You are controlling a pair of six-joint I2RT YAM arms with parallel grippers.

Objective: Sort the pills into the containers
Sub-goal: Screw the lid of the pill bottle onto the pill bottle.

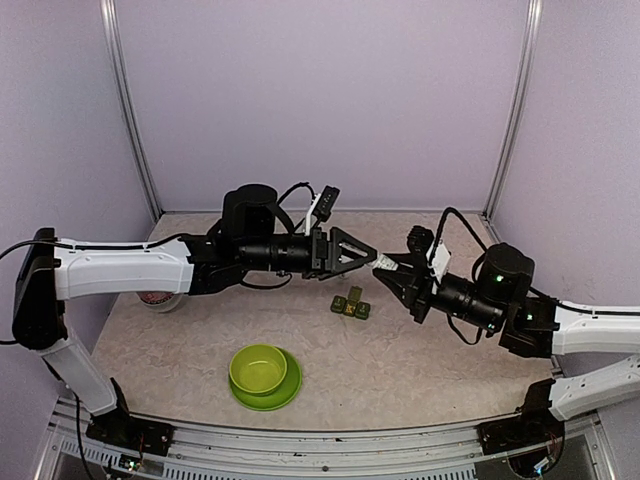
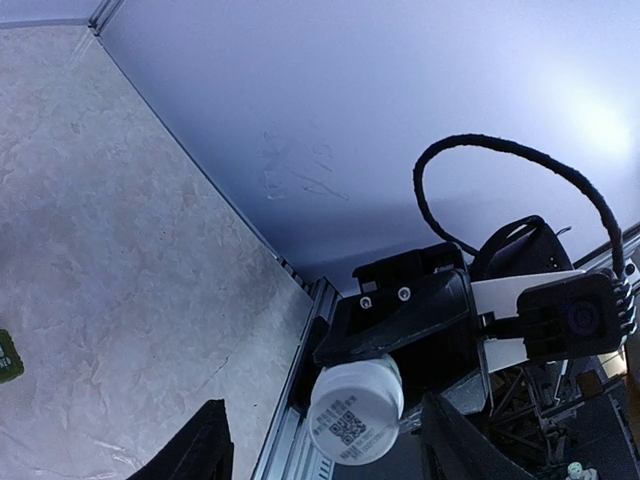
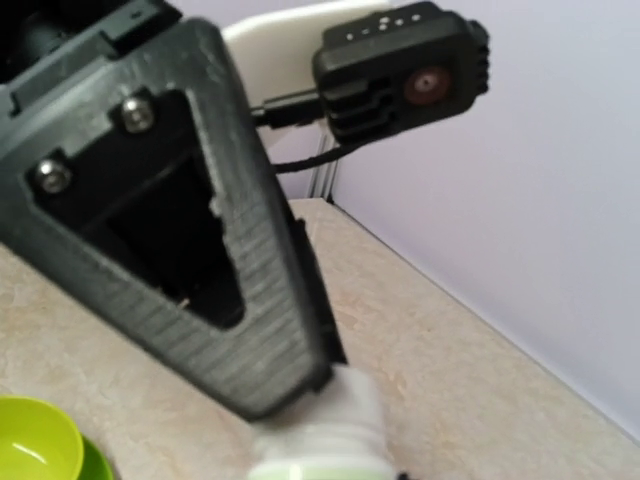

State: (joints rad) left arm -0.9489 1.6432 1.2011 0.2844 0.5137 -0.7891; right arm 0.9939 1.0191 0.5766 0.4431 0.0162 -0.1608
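The dark green four-compartment pill box (image 1: 350, 306) lies on the table below both grippers; its edge shows in the left wrist view (image 2: 5, 357). My right gripper (image 1: 398, 270) is shut on a white pill bottle (image 1: 385, 262) and holds it on its side in the air. In the right wrist view the bottle (image 3: 325, 430) has a green label, and my own fingers are out of view. My left gripper (image 1: 372, 255) faces it, open; its fingers (image 2: 195, 450) stand either side of the bottle's QR-coded end (image 2: 355, 410) without touching. No loose pills show.
A lime-green bowl (image 1: 260, 368) sits on its plate (image 1: 285, 395) at the near centre; the bowl also shows in the right wrist view (image 3: 35, 440). A white round tub (image 1: 160, 298) stands under the left arm. Lilac walls enclose the table.
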